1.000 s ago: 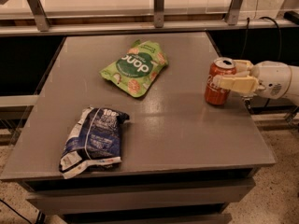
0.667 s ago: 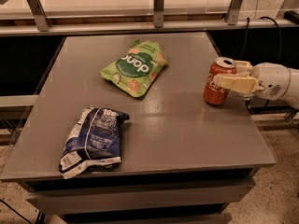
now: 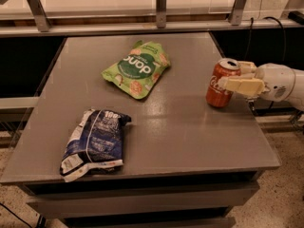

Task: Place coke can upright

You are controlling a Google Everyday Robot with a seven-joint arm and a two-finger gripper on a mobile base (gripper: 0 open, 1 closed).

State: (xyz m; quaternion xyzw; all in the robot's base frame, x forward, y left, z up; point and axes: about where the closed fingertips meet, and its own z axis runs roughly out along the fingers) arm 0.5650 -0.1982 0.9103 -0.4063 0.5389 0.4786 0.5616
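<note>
The coke can (image 3: 218, 87) is red with white script and a silver top. It stands upright, leaning slightly, on the grey table (image 3: 190, 127) near its right edge. My gripper (image 3: 232, 76) reaches in from the right at the can's upper half. One cream finger (image 3: 244, 85) lies across the can's front side and the other finger (image 3: 247, 67) sits behind it. The gripper is opening around the can, whose base is at the table surface.
A green snack bag (image 3: 137, 69) lies at the table's middle back. A dark blue snack bag (image 3: 95, 142) lies at the front left. A railing with metal posts (image 3: 161, 6) runs behind the table. The table's right edge is close to the can.
The can and gripper have shifted very slightly to the left. The bags have not moved.
</note>
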